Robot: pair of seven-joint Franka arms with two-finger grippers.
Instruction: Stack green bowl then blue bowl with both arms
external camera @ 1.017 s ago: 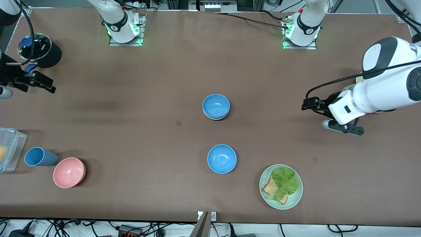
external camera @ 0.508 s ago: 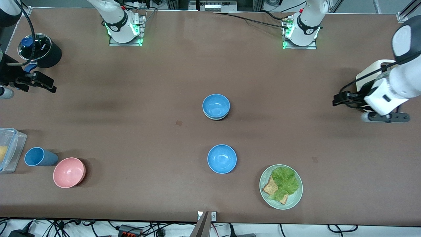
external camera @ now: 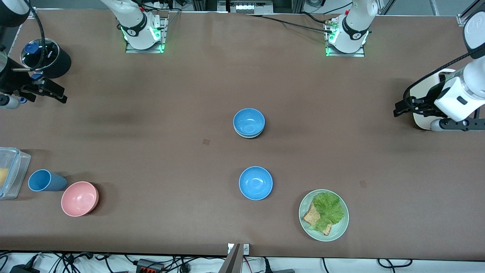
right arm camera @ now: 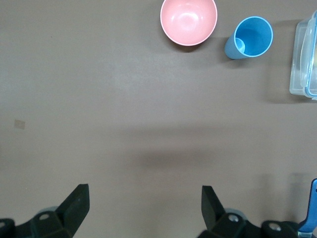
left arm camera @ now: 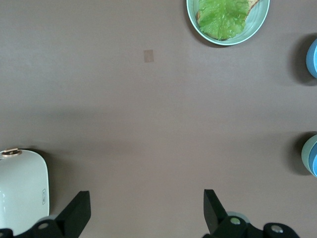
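Note:
In the middle of the table one blue bowl (external camera: 249,120) sits nested in the green bowl (external camera: 238,133), of which only a pale rim (left arm camera: 305,154) shows. A second blue bowl (external camera: 255,183) stands alone, nearer the front camera. My left gripper (external camera: 400,108) hangs open and empty over the left arm's end of the table, beside a white appliance, well away from the bowls. My right gripper (external camera: 57,96) waits open and empty over the right arm's end, by a black pot. The wrist views show bare table between the left gripper's (left arm camera: 146,208) fingers and the right gripper's (right arm camera: 143,206) fingers.
A pale-green plate (external camera: 339,230) with lettuce and bread lies near the front edge. A pink bowl (external camera: 80,198), a blue cup (external camera: 44,180) and a clear box (external camera: 10,172) stand toward the right arm's end. The black pot (external camera: 48,57) and the white appliance (external camera: 423,115) sit by the grippers.
The left arm has drawn back from mid-table toward its own end, over the white appliance. The right gripper has shifted slightly toward the black pot. The bowls have not moved.

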